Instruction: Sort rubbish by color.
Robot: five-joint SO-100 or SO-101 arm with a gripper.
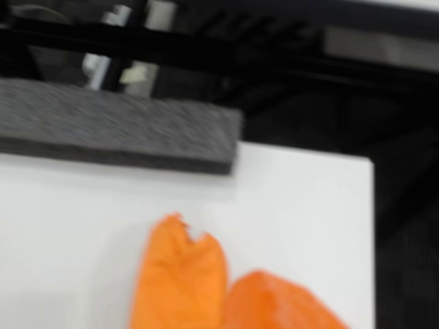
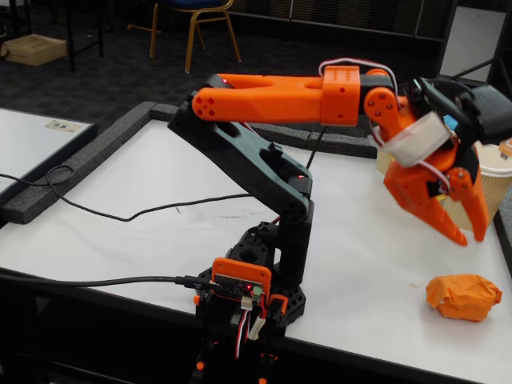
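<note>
Blurred orange fingers (image 1: 226, 288) cut off at wrist view's bottom, spread, empty. Orange paper lump (image 2: 464, 297) near table's (image 2: 160, 184) right edge; beige cup (image 2: 500, 188) half hidden.

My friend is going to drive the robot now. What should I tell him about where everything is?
Gripper: open and empty, hanging in the air above the table on the right side of the fixed view.
Orange paper lump: lying on the white table, below and a bit left of the gripper tips, not touched.
Paper cup: standing behind the gripper at the right edge, mostly hidden.
Green and blue lumps: not in view in either picture.
Done: nothing can be confirmed as sorted.
Left: lower onto the orange lump, grab it, and take it to its matching cup.
</note>
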